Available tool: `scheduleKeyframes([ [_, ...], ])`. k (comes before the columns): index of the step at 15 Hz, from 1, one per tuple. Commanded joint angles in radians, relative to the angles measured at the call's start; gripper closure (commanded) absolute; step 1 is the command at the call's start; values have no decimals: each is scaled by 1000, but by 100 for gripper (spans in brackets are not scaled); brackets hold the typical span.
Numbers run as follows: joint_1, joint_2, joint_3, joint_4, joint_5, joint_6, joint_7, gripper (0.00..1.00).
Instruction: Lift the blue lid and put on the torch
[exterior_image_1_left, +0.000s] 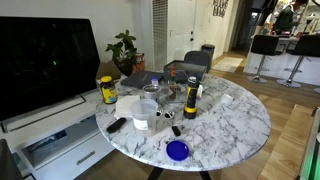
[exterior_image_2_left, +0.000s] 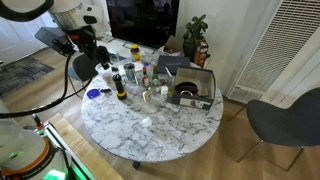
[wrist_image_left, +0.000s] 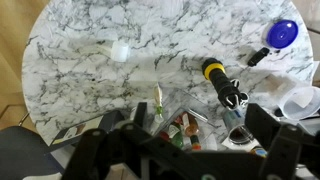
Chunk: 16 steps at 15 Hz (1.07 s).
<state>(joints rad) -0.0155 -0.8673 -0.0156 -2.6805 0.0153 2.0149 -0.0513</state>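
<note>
The blue lid (exterior_image_1_left: 178, 150) lies flat on the marble table near its front edge; it also shows in the other exterior view (exterior_image_2_left: 93, 94) and at the top right of the wrist view (wrist_image_left: 283, 33). The torch (exterior_image_1_left: 190, 97), dark with yellow banding, stands upright near the table's middle, and shows too in an exterior view (exterior_image_2_left: 120, 84) and in the wrist view (wrist_image_left: 222, 82). My gripper (exterior_image_2_left: 88, 48) hangs high above the table's edge, apart from both. Its dark fingers frame the bottom of the wrist view (wrist_image_left: 185, 150), spread wide with nothing between them.
A yellow-lidded jar (exterior_image_1_left: 108, 90), a white cup (exterior_image_1_left: 145, 112) and a black marker (exterior_image_1_left: 116, 125) are near the torch. A clear tray of small bottles (wrist_image_left: 160, 125) is below my gripper. A box with a bowl (exterior_image_2_left: 193, 88) and a chair (exterior_image_2_left: 285, 120) are nearby.
</note>
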Motion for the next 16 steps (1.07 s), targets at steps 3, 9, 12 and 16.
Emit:
scheduleKeyframes([
  [3,5,1,-4,3,-4,-3,4,0],
  [9,5,1,-4,3,-4,-3,4,0],
  [12,92,-47,37,-75,52,-22,-18,0],
  [16,221,-7,133,-77,147,-43,25,0],
])
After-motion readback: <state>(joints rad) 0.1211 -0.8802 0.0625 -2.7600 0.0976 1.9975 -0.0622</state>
